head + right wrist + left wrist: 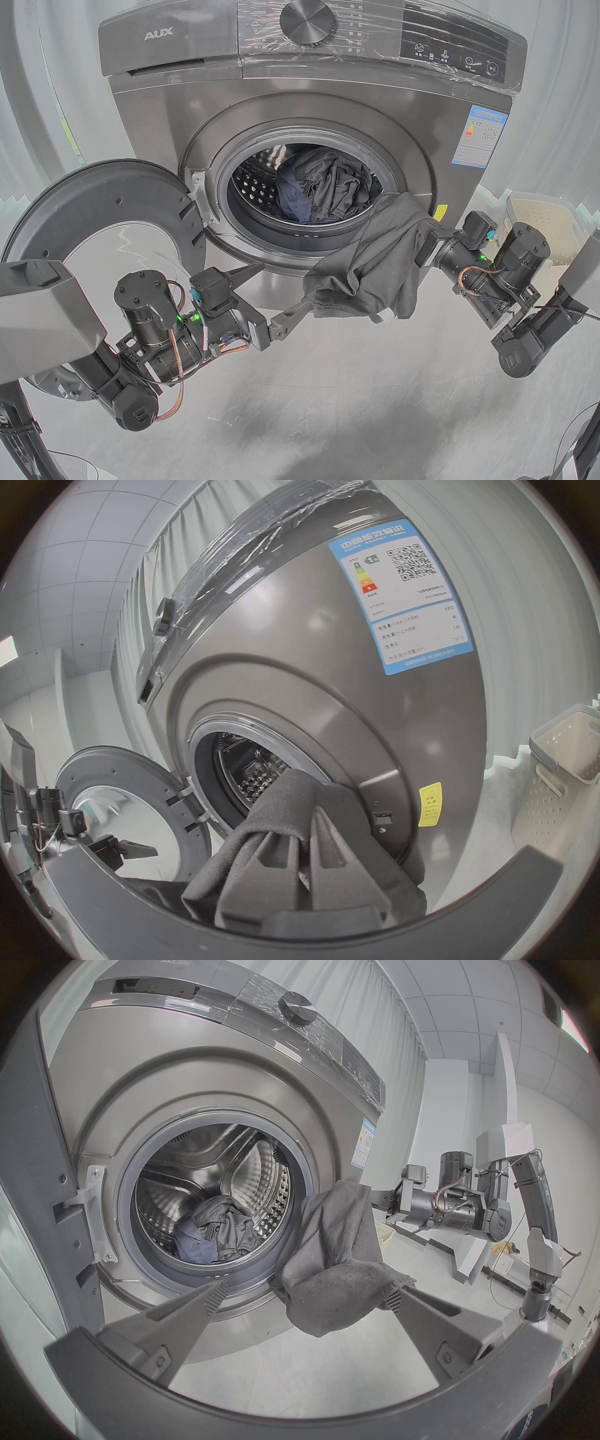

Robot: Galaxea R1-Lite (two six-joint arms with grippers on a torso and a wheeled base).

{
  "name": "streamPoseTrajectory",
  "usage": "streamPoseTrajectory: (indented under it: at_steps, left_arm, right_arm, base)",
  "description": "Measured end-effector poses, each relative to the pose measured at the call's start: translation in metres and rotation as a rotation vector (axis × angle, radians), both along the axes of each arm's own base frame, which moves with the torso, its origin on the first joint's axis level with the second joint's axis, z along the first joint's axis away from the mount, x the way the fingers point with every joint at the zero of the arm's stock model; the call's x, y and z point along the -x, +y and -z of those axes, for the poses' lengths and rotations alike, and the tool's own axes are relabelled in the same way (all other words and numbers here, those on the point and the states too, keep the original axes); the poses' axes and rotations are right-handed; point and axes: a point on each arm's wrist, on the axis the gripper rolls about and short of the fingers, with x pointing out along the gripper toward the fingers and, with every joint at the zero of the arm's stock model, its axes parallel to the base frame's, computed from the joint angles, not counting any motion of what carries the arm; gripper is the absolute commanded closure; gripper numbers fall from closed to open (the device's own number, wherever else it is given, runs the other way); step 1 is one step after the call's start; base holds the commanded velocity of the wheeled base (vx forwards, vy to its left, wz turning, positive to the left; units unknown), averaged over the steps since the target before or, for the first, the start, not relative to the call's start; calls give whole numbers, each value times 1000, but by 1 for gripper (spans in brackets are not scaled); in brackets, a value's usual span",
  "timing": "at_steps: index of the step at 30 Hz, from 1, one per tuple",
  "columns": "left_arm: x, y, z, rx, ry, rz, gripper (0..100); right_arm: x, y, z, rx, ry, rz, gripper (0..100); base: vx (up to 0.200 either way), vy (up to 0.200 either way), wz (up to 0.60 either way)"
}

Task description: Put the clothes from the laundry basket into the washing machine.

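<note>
A dark grey garment hangs in front of the lower right rim of the washing machine's drum opening. My right gripper is shut on its upper end beside the machine's front. My left gripper stands open below the opening. The garment's lower end hangs between its fingers and touches one fingertip. Inside the drum lie a crumpled grey piece and a blue one. The cream laundry basket stands to the right of the machine.
The round door is swung wide open to the left, close behind my left arm. Pale floor stretches in front of the machine. Curtains hang on both sides.
</note>
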Motion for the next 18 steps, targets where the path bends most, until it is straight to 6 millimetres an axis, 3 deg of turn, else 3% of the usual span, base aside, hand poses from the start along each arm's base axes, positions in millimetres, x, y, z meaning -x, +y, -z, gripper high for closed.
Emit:
streamPoseTrajectory:
  at_steps: [10, 18]
  left_arm:
    - [3, 0, 3, -21, 0, 7, 0]
    - [7, 0, 8, -51, 2, 17, 0]
  right_arm:
    - [-6, 2, 2, -18, 3, 23, 100]
    - [-15, -10, 0, -21, -5, 64, 100]
  base:
    - [0, 0, 0]
    - [0, 0, 0]
